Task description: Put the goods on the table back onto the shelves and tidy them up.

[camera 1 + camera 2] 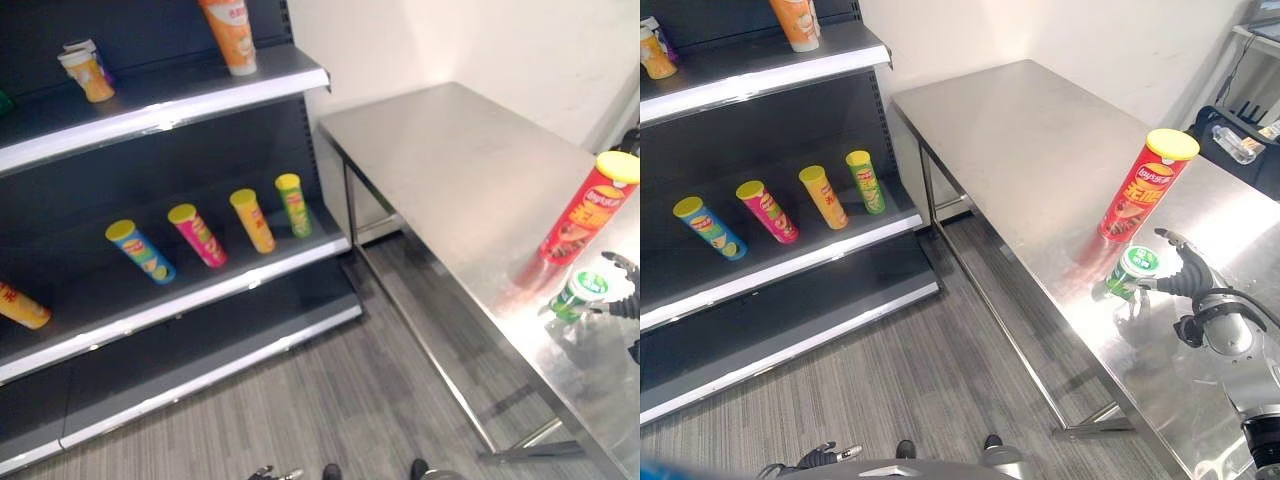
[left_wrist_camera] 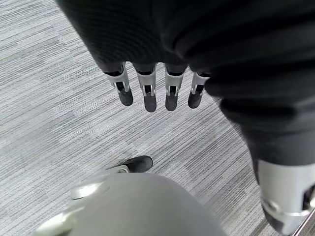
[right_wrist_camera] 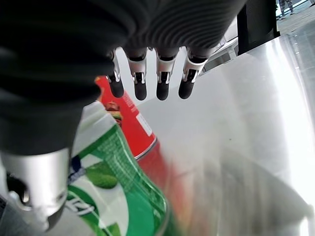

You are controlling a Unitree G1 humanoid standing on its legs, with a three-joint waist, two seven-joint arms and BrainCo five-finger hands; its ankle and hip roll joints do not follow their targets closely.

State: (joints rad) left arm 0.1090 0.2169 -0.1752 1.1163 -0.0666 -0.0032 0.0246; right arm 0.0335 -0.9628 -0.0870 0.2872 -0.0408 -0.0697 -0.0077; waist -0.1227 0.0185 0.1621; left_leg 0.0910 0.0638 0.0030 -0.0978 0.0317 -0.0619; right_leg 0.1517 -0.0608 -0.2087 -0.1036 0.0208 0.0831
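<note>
Our right hand (image 1: 1188, 278) reaches for the short green can (image 1: 1133, 272), its fingers spread and not yet closed on anything; from the right wrist view the can sits right by the palm, fingers straight past it. The can stands near the table's (image 1: 1040, 150) front edge, just beside the tall red can (image 1: 1145, 186), which stands upright behind it. We judge the main risk to be that neighbour: if our fingers sweep wide as they close, they could knock the tall red can over and send it rolling across the smooth steel. A loose hold could also let the green can slip or get pushed off the front edge to the floor (image 1: 900, 370). Our left hand (image 2: 157, 93) hangs relaxed over the grey striped floor, fingers straight. The shelves (image 1: 200, 290) stand to the left, with several cans standing in a row on a middle shelf.
</note>
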